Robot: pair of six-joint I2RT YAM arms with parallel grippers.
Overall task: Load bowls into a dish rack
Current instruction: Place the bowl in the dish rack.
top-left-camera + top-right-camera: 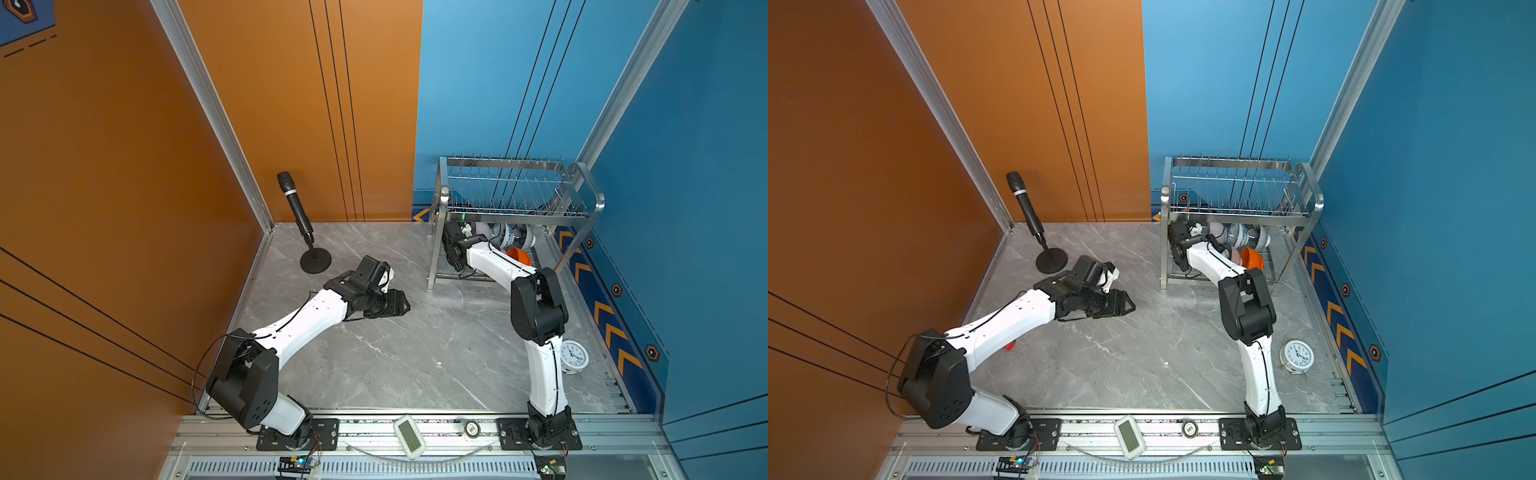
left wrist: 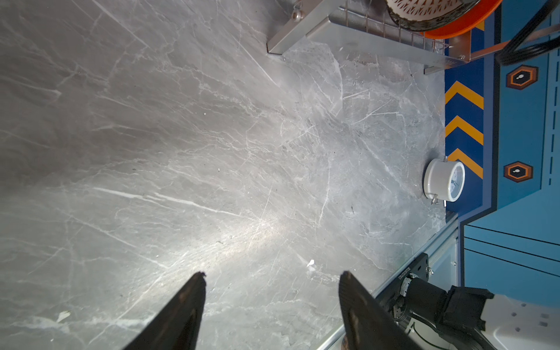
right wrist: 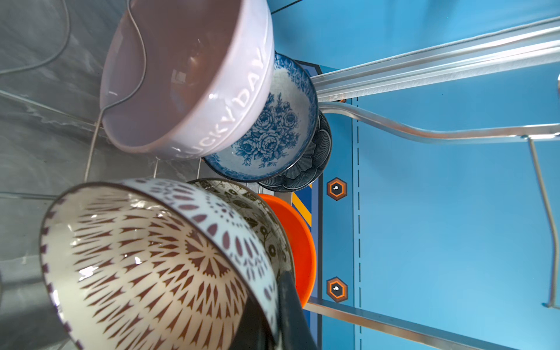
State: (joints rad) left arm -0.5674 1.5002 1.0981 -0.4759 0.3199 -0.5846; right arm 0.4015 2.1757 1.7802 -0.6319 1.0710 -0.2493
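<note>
Bright, even lighting; soft glare on the marble tabletop (image 2: 251, 230); wide-angle edges bend.

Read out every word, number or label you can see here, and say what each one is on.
"UCKY DAY", raised letters on the pale lilac bowl; a first letter is partly hidden.
Numerals on the alarm clock dial: too small to read.
Label on the black motor mount: too blurred to read.
</note>
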